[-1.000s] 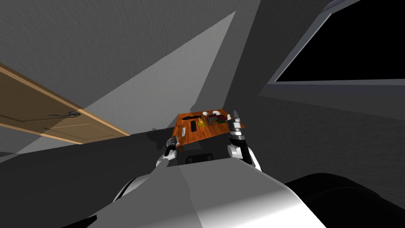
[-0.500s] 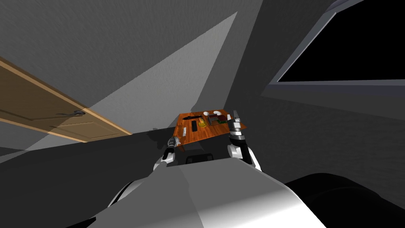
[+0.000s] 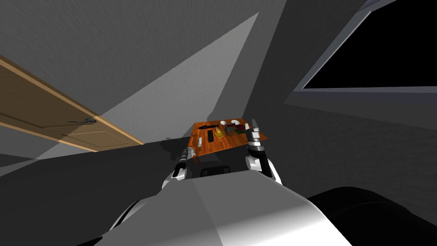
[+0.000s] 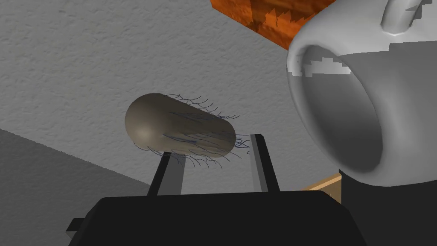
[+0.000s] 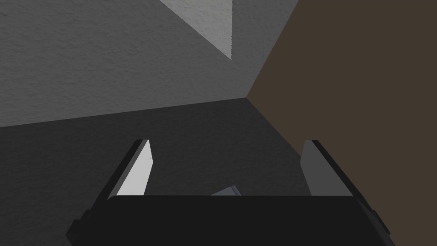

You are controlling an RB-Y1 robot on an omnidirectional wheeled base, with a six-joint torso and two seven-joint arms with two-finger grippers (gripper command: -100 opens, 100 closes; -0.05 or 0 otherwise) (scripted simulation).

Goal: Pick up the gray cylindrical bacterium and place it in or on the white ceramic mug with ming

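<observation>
Pinching one hairy grey-brown bacterium (image 4: 179, 128) between the left gripper's (image 4: 212, 145) two fingers, just beside one white mug (image 4: 362, 106), and holding the right gripper's (image 5: 226, 142) two fingers spread.

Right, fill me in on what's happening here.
The left gripper is shut on the grey-brown, hairy cylindrical bacterium and holds it up close beside the white mug, whose opening faces the gripper. The bacterium is not yet in the mug. The right gripper is open and holds nothing, raised by the right edge of the wooden table.
</observation>
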